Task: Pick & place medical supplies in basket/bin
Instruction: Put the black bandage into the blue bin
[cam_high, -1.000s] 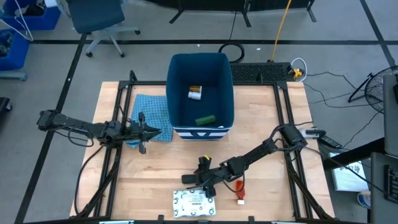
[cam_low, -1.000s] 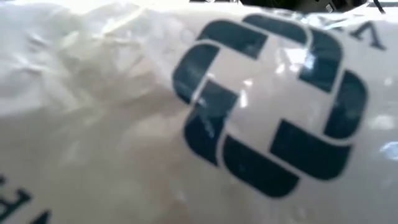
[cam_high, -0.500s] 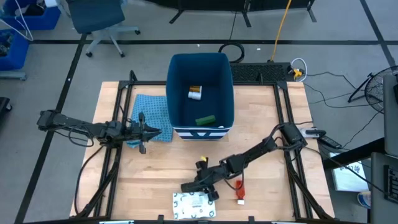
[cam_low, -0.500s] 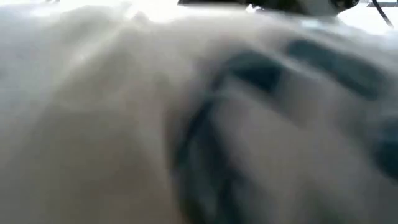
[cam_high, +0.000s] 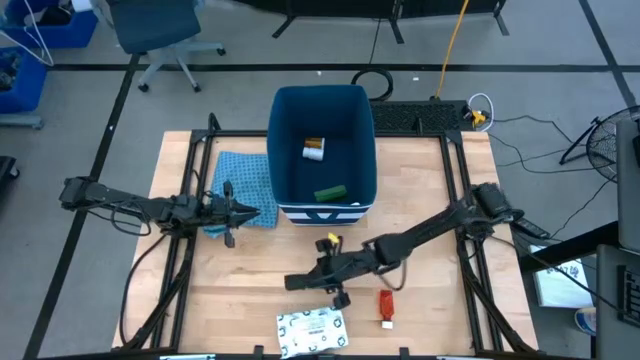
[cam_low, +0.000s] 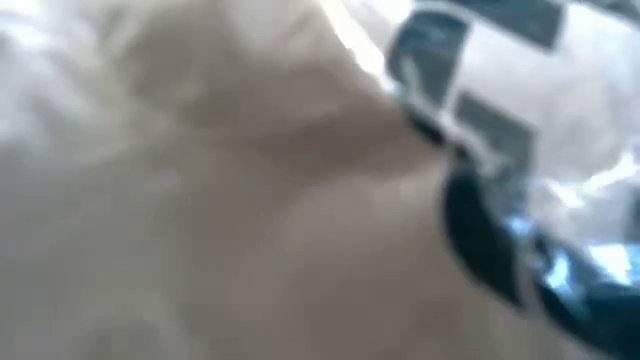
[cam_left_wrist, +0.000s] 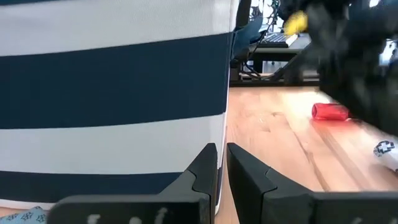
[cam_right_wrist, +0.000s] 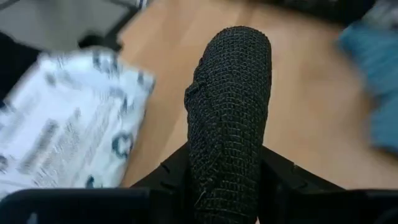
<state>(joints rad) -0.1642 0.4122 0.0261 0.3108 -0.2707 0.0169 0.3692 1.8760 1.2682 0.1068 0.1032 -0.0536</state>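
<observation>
Two arms were in view, only one working. The right jaws (cam_right_wrist: 227, 177) gripped the black bar (cam_right_wrist: 229, 118), its long axis running out along them, near the desk's front edge. The bin (cam_high: 322, 100) lay toward the back edge. The left jaws (cam_left_wrist: 222, 171), shut and empty, waited beside it.

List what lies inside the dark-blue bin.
Inside the deep dark-blue rectangular bin: an orange pill bottle and a green box. The near wall hides part of the floor.
</observation>
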